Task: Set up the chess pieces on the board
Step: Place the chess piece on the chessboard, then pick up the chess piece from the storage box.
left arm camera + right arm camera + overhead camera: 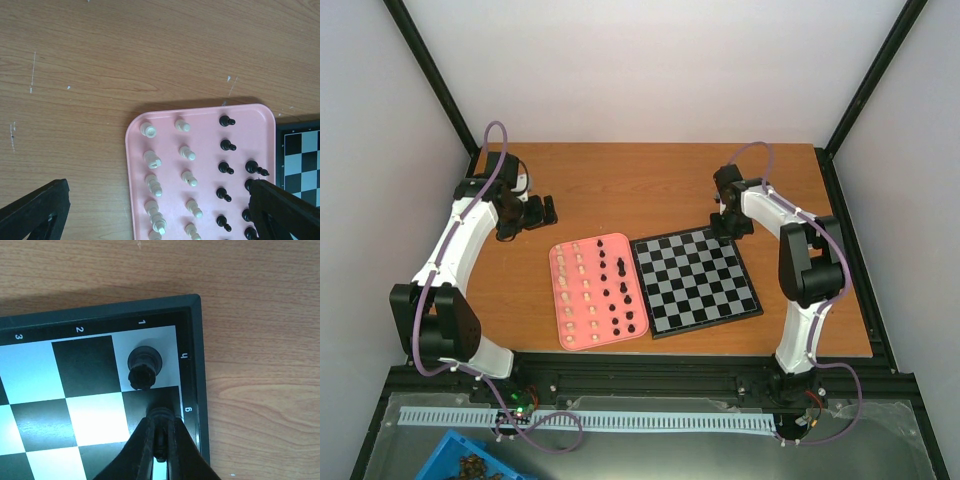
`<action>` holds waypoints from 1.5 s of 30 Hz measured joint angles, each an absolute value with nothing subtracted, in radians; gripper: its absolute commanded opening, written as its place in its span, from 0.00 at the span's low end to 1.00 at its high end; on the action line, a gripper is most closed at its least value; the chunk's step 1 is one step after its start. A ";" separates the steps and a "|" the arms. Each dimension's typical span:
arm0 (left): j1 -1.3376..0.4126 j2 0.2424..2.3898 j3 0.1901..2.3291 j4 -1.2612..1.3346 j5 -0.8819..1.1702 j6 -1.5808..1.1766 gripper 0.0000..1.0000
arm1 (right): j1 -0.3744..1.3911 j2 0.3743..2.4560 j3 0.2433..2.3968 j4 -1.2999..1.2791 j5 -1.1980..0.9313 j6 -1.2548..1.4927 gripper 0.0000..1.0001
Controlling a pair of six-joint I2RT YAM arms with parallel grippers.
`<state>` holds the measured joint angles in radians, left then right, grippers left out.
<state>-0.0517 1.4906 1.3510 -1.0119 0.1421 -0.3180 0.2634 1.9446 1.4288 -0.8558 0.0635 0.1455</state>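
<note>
Wooden tabletop [650, 190] is enclosed by white walls. The left arm is bent out toward 10 o'clock, its left gripper [544, 211] spread wide near the pink tray [563, 300], where chess pieces [603, 290] stand upright in rows running 12 to 6. The right gripper [160, 421] is clamped on a black piece [160, 413] at the 1 o'clock corner of the board [695, 285], beside a black rook [144, 365] standing upright. Along the border, 1, 2, 3, h and g are printed.

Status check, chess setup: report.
Left gripper open near pink tray. Right gripper shut on black piece at board edge, beside placed corner piece. No obstruction seen.
</note>
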 measured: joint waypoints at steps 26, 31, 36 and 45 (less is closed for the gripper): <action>-0.052 1.495 1.351 -1.012 0.141 -0.318 1.00 | 0.263 1.955 1.429 -0.834 0.042 0.138 0.41; -0.052 1.497 1.351 -1.012 0.139 -0.318 1.00 | 0.264 1.931 1.429 -0.854 0.027 0.140 0.52; -0.052 1.503 1.351 -1.012 0.139 -0.318 1.00 | 0.324 1.863 1.485 -0.914 0.033 0.139 0.57; -0.052 1.510 1.351 -1.013 0.143 -0.318 1.00 | 0.701 1.998 1.771 -0.938 -0.017 0.147 0.60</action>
<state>-0.0517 1.5101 1.3510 -1.0126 0.1429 -0.3183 0.7006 1.9980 1.7706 -0.9379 -0.0170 0.1474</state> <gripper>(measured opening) 0.998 0.598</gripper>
